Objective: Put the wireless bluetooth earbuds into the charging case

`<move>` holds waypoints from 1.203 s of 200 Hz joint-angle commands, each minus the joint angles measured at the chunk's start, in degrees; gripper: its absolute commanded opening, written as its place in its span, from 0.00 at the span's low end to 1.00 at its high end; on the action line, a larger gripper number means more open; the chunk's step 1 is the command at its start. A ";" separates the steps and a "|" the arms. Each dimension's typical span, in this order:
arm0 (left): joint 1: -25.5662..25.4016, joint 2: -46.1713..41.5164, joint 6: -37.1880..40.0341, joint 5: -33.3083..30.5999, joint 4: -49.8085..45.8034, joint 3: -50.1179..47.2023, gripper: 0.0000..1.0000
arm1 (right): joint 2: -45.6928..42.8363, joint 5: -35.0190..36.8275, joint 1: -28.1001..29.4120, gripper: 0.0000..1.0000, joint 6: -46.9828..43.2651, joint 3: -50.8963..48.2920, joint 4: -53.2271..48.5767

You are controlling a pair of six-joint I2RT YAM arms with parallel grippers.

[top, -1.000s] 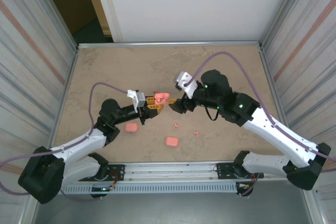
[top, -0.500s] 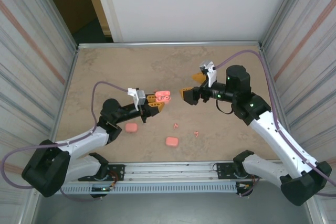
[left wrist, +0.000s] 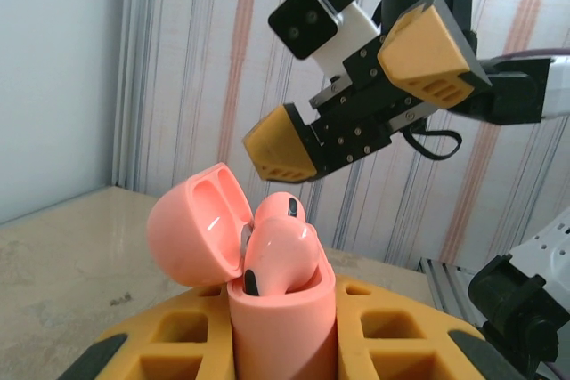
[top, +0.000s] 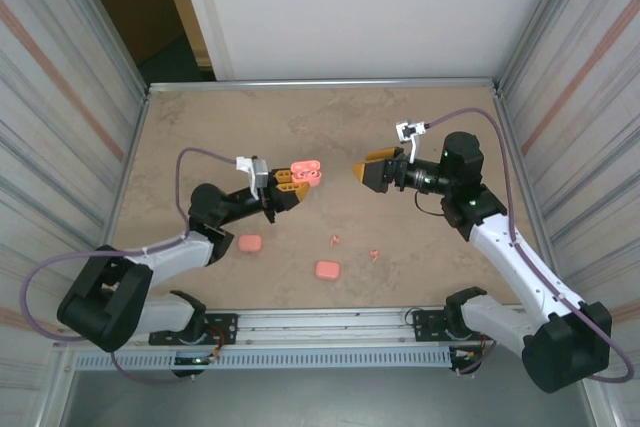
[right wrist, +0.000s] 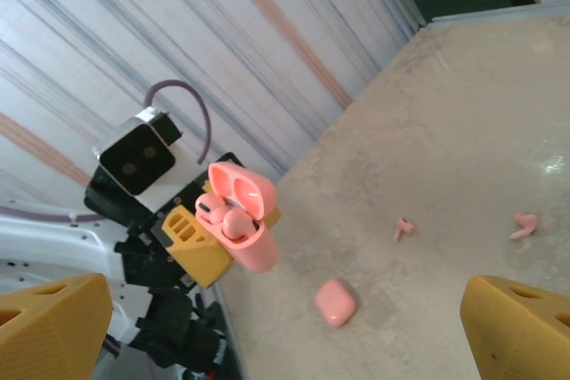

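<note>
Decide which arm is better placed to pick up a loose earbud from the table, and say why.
Right. The right gripper is open and empty; the left gripper is clamped on the open case. An earbud lies right of centre.

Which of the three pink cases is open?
The case held up in the left gripper: its lid is flipped back. The other two lie shut on the table.

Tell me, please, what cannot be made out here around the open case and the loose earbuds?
Open case: base hidden between the fingers of the left pincer and cut by the left wrist view's bottom edge.
Seated earbuds: stems hidden inside the case, so depth unclear.
Loose earbuds: too small in the top view to tell orientation.
Right pincer: fingers cut off by the right wrist view's bottom corners.
</note>
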 commanded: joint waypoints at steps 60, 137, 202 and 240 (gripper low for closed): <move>0.92 2.82 -4.28 7.11 7.94 5.36 0.00 | 2.56 -0.42 4.92 0.99 3.99 1.05 7.80; 0.81 3.15 -4.59 8.68 7.98 6.35 0.00 | 6.62 -0.77 9.63 0.99 2.43 5.18 8.41; 0.67 3.55 -4.72 8.87 7.93 6.53 0.00 | 9.11 -1.56 12.02 0.99 0.88 8.60 7.26; 0.58 3.89 -4.70 8.88 7.93 6.53 0.00 | 10.33 -1.80 13.85 0.99 -0.69 10.54 5.12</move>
